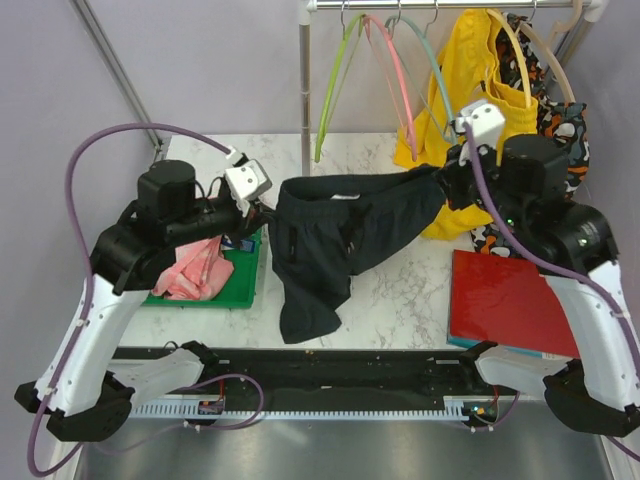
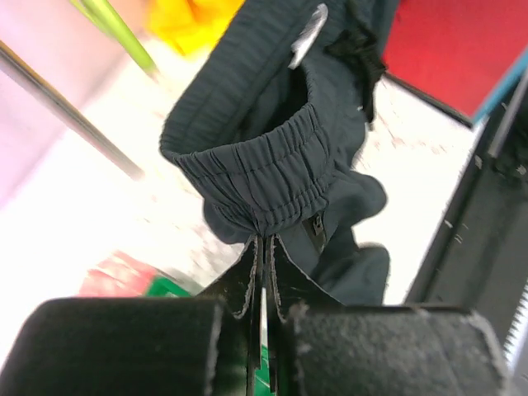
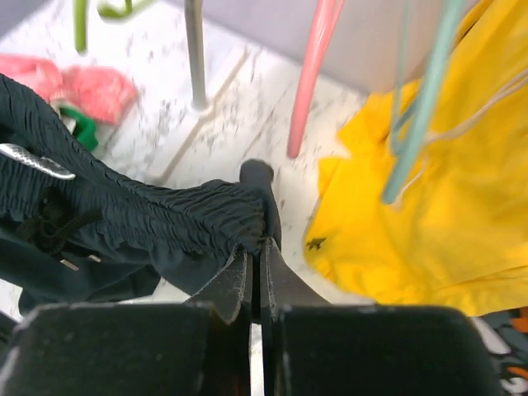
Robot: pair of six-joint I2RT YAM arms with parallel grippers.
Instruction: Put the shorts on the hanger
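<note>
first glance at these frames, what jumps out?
The black shorts hang stretched across mid-table. Their waistband is pinched at either end by the left gripper and the right gripper, and one leg trails on the marble toward the arm bases. Behind them, a rail carries a bright row of hangers, the pale teal hanger among them, next to yellow shorts. A red board lies at the near right.

The shorts (image 1: pixel 340 230) span mid-frame in the top view, stretched between the left gripper (image 1: pixel 268 210) at centre left and the right gripper (image 1: pixel 445 180) at upper right, one leg trailing onto the table (image 1: pixel 400 300) at lower centre. The hanger (image 1: pixel 432 58) hangs from the rail (image 1: pixel 440 5) at the top edge, above the right gripper. A tray (image 1: pixel 245 282) holding a crumpled cloth (image 1: pixel 195 270) lies at left, a flat board (image 1: pixel 505 300) at lower right.
</note>
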